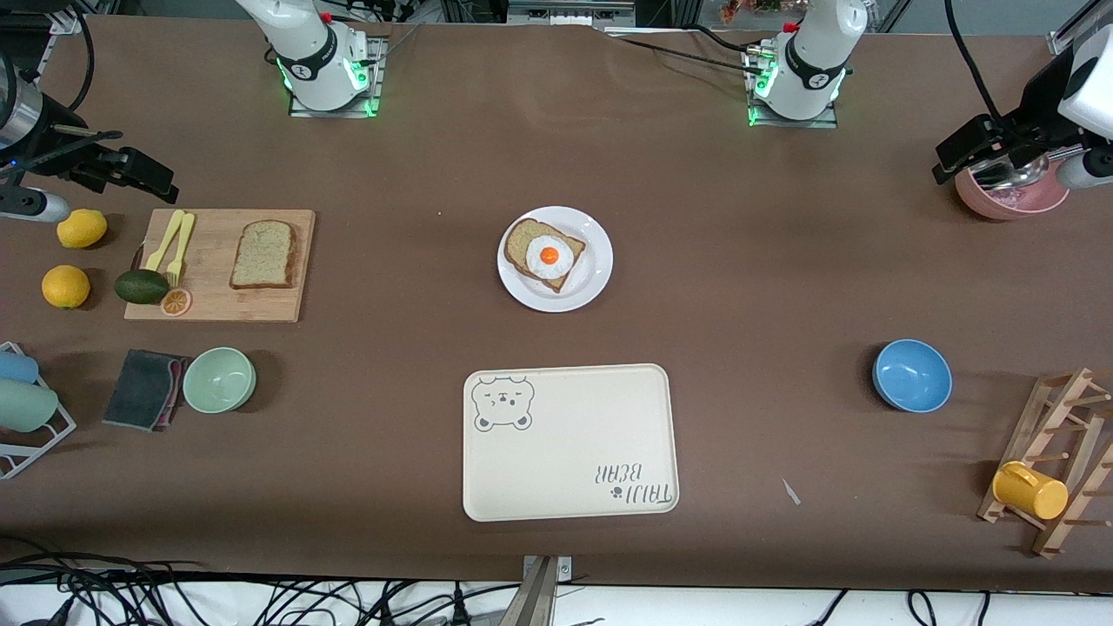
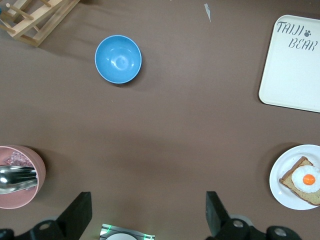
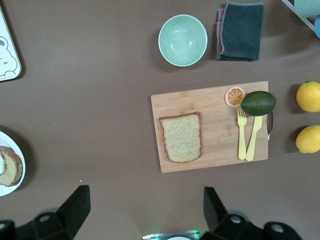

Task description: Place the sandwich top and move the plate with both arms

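The sandwich top (image 1: 263, 254) (image 3: 181, 136), a plain brown bread slice, lies flat on a wooden cutting board (image 1: 222, 306) toward the right arm's end of the table. The white plate (image 1: 593, 280) (image 2: 281, 194) sits mid-table and carries a bread slice topped with a fried egg (image 1: 548, 256). My right gripper (image 3: 145, 207) hangs high and open with nothing in it, over bare table beside the board. My left gripper (image 2: 148, 215) is also raised, open and holding nothing, beside a pink bowl (image 2: 35, 165) at the left arm's end. Both are apart from the bread and the plate.
A cream bear tray (image 1: 569, 443) lies nearer the front camera than the plate. A blue bowl (image 1: 911, 375) and a wooden rack with a yellow mug (image 1: 1030, 489) are toward the left arm's end. Lemons (image 1: 66, 286), an avocado (image 1: 141, 286), a yellow fork and knife, a green bowl (image 1: 219, 380) and a grey cloth lie on or around the board.
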`<state>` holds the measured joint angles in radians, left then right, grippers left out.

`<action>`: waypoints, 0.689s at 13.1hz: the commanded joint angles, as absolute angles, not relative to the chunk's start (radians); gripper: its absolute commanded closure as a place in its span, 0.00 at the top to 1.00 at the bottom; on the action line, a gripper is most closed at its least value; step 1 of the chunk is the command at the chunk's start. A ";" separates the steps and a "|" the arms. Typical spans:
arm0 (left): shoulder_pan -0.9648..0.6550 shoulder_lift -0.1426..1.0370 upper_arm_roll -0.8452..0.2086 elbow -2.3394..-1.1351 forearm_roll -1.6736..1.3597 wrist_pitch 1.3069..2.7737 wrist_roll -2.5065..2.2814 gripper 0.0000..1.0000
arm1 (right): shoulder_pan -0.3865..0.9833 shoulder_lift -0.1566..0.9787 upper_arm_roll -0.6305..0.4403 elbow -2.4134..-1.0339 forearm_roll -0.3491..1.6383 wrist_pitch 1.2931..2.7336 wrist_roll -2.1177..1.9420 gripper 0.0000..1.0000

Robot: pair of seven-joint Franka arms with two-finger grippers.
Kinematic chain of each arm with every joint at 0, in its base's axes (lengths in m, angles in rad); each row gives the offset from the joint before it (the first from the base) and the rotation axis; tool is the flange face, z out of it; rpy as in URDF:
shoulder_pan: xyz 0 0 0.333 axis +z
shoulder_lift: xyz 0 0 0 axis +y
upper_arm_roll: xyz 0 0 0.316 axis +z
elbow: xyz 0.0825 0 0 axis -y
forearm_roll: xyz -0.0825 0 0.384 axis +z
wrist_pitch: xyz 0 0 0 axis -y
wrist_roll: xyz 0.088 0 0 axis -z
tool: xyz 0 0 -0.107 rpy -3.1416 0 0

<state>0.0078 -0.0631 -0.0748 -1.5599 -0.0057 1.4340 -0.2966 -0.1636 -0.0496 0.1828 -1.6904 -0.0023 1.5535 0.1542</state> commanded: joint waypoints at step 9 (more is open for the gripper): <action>0.014 -0.048 -0.074 -1.529 0.026 1.382 -0.292 1.00 | -0.166 -0.060 0.186 -1.713 0.014 1.562 0.144 1.00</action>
